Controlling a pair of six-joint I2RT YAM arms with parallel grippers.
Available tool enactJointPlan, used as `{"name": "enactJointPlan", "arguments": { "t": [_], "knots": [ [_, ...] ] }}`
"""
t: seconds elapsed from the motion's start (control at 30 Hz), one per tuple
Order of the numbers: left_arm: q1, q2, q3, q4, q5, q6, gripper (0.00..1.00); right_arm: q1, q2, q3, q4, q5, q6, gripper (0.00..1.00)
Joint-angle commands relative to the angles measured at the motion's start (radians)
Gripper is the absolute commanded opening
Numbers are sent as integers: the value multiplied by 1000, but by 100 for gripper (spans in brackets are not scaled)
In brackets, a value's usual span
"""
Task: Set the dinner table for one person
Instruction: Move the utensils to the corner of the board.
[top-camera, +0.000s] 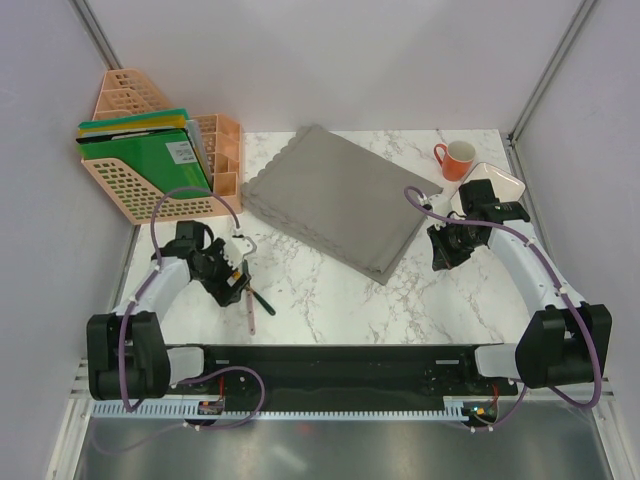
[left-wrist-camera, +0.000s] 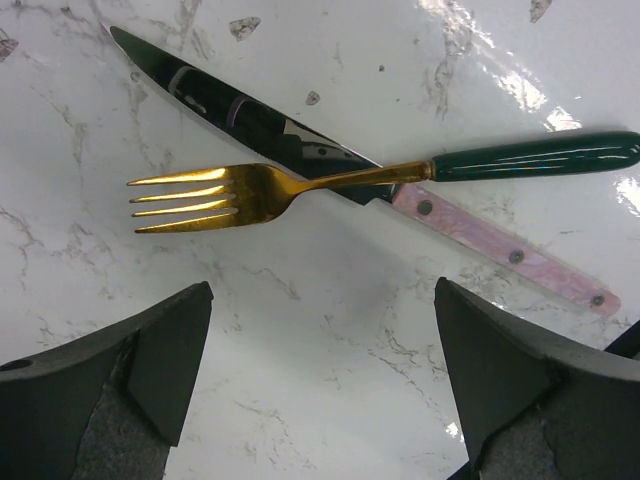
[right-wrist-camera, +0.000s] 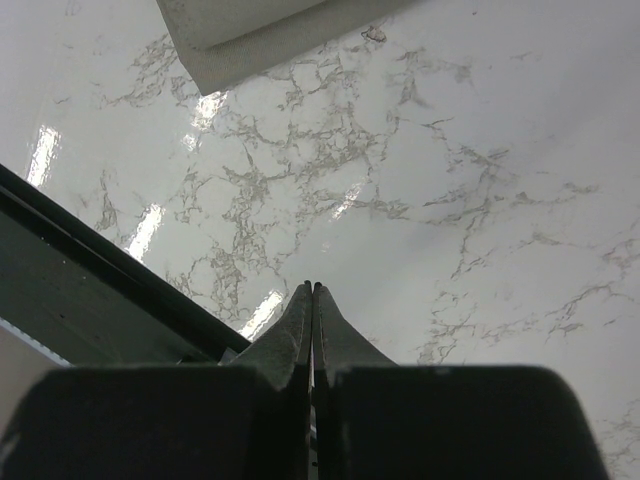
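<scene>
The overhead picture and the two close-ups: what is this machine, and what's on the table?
Two robot arms, left and right, are bolted at the near edge of a marble table. The overhead picture looks down from behind them. Each close-up comes from a camera on one wrist. The left gripper stands open above a gold fork lying across a knife. The right gripper is shut and holds nothing. Also on the table are a grey placemat, an orange mug, a white plate and a peach file organiser.
</scene>
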Motion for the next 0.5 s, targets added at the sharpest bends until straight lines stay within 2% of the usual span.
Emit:
{"name": "enactJointPlan", "arguments": {
  "t": [0.0, 0.3, 0.47],
  "knots": [
    [5, -49, 33, -42, 98, 54, 100, -1, -12, 0, 15, -7, -16, 0],
    [0, -238, 136, -157, 173, 31, 100, -1, 3, -3, 22, -27, -17, 0],
    [-55, -211, 156, -254, 212, -8, 100, -1, 22, -8, 30, -30, -10, 0]
  ]
}}
